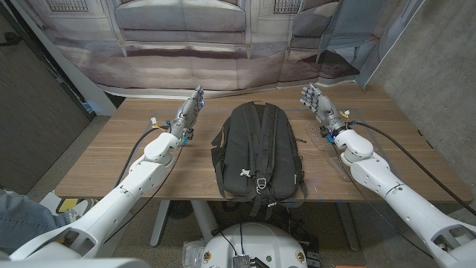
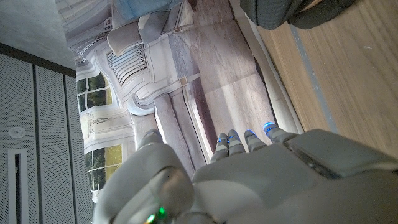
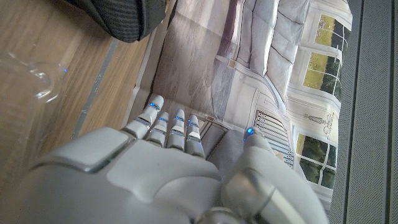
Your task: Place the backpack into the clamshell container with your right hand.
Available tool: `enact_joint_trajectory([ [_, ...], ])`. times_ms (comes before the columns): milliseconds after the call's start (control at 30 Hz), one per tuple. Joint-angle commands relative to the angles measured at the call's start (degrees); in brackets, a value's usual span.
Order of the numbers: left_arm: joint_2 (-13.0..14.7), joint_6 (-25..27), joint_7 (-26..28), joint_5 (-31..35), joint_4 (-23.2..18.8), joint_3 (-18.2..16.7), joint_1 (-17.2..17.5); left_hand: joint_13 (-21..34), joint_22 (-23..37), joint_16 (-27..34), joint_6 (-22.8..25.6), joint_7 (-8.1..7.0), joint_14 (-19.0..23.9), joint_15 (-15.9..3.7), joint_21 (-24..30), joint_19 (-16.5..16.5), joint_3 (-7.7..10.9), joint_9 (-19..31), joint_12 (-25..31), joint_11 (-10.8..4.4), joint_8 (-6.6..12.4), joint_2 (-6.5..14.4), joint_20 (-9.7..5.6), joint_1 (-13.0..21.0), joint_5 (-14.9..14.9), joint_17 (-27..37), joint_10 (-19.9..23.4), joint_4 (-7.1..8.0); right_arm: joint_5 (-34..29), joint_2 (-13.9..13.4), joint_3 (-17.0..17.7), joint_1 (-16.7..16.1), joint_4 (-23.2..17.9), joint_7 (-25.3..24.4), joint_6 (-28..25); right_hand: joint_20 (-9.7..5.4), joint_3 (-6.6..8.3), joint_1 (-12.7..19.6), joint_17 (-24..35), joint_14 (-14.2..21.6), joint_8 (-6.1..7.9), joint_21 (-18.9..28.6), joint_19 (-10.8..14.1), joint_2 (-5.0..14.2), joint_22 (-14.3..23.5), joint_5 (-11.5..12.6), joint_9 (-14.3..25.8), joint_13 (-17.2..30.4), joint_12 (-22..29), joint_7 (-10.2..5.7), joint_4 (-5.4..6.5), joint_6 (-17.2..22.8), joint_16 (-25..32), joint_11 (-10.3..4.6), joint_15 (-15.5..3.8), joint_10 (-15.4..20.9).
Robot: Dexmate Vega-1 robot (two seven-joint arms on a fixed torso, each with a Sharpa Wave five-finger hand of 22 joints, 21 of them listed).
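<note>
Right arm: white, comes in from the bottom right corner of the head view and reaches up the wooden table (image 1: pixel 111 160) on that side.
Right hand (image 1: pixel 317 103): raised near the table's far right part, fingers (image 3: pixel 169 127) straight and apart, nothing in it; well apart from the backpack.
Left hand (image 1: pixel 190 112): raised near the far left part, fingers (image 2: pixel 249 140) extended side by side, holding nothing; near the backpack's upper left edge without touching it.
Clamshell container (image 1: pixel 332 152): clear plastic, hard to make out, lying on the table under and beside the right forearm, just right of the backpack; whether it is open I cannot tell.
Backdrop (image 1: pixel 186 45): printed picture of a room's interior hangs behind the table's far edge.
Backpack (image 1: pixel 256 149): black, lies flat in the table's middle between the two arms, strap side up, with shoulder straps running along its length and a small white buckle near the front end; its lower end reaches the near edge.
</note>
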Motion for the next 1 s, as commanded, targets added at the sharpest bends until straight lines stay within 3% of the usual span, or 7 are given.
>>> enact_joint_trajectory([
  [33,0.31,-0.06,0.36,0.26,-0.49,-0.17,0.31,0.08,0.14,0.34,0.00,-0.08,-0.06,0.18,0.16,-0.31,-0.10,0.32,0.39,0.15,0.34,0.28,-2.37,0.62,0.20,0.11,0.07,-0.09,-1.07,0.25,-0.74,1.40,0.90,0.54,0.39,-1.72,0.25,0.38,0.27,0.49,0.46,-0.07,0.47,0.13,0.34,0.17,0.18,0.30,0.37,0.02,-0.39,0.56,0.10,0.15,0.05,0.49],
  [1000,0.01,0.41,0.16,0.26,0.01,0.01,-0.79,0.08,0.14,0.37,0.23,-0.04,0.23,0.16,0.17,-0.23,-0.31,0.33,0.46,0.05,0.33,0.50,-2.05,0.79,0.13,0.12,0.43,-0.12,-4.00,-0.26,-2.67,4.09,1.27,1.44,-0.63,-1.67,0.34,0.75,0.29,0.63,0.42,-0.55,0.65,0.24,0.36,0.14,0.18,0.31,0.31,0.04,-0.80,0.60,0.03,-0.10,0.14,0.47],
])
